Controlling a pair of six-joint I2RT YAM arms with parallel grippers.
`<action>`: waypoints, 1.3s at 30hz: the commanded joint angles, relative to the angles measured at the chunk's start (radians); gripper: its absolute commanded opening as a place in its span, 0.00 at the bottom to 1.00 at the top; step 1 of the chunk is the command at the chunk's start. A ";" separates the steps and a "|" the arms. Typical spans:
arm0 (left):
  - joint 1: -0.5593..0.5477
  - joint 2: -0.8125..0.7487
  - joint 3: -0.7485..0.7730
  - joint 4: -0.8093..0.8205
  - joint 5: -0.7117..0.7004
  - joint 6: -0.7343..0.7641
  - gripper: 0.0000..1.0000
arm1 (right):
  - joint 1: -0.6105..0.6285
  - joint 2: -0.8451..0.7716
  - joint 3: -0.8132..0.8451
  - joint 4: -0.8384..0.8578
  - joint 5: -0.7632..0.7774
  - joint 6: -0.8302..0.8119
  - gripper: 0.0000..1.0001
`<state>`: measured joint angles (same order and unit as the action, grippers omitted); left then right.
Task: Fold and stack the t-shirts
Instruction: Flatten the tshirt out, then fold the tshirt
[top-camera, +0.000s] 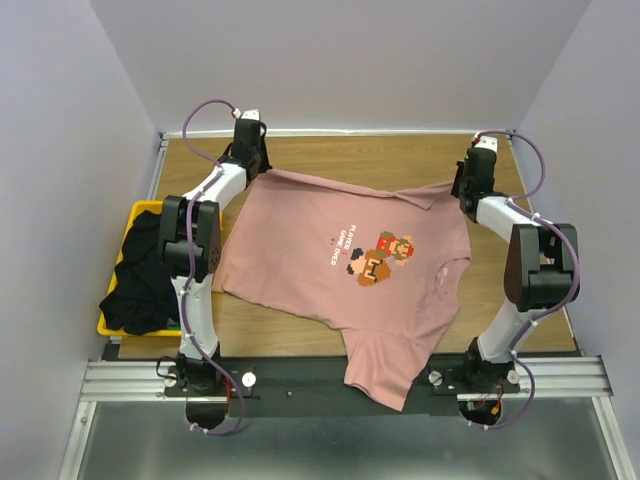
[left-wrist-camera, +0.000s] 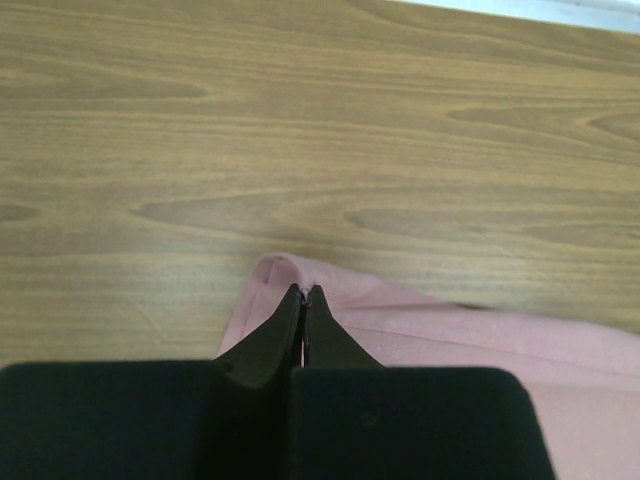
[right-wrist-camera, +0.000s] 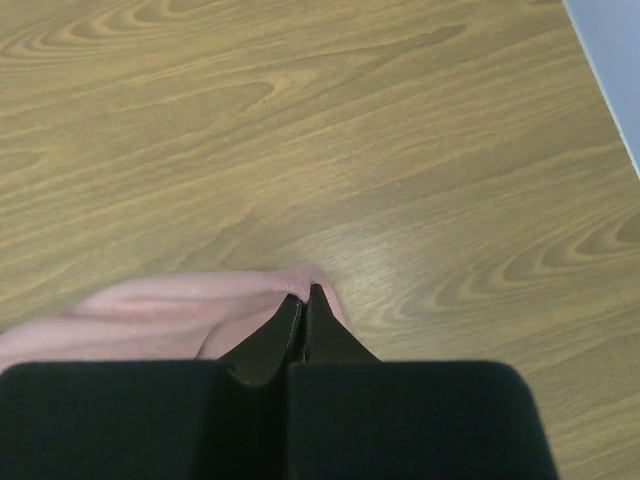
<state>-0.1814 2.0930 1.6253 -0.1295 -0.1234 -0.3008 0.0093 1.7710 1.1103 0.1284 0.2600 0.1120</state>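
Note:
A dusty-pink t-shirt (top-camera: 300, 250) with a pixel-art face and white text lies spread on the wooden table, one end hanging over the near rail. My left gripper (top-camera: 262, 172) is shut on its far left corner, which shows as a pink fold (left-wrist-camera: 270, 275) at the fingertips in the left wrist view. My right gripper (top-camera: 458, 190) is shut on its far right corner, seen as a pink hem (right-wrist-camera: 250, 290) in the right wrist view. A black t-shirt (top-camera: 140, 275) lies crumpled in the yellow basket (top-camera: 142, 209) at the left.
The wooden table (top-camera: 370, 155) runs to grey walls at the back and sides. A metal rail (top-camera: 300, 378) crosses the near edge by the arm bases.

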 joint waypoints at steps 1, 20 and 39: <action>0.026 0.027 0.082 0.022 0.054 0.015 0.00 | -0.028 -0.013 0.034 0.059 -0.010 0.032 0.01; 0.077 -0.053 -0.002 -0.044 0.151 0.046 0.00 | -0.038 -0.363 -0.096 -0.360 -0.188 0.304 0.01; 0.109 -0.172 -0.142 -0.108 0.148 0.058 0.00 | -0.038 -0.670 -0.291 -0.604 -0.307 0.382 0.01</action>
<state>-0.0803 1.9732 1.5005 -0.2203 0.0189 -0.2577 -0.0257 1.1358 0.8158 -0.3992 -0.0036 0.4786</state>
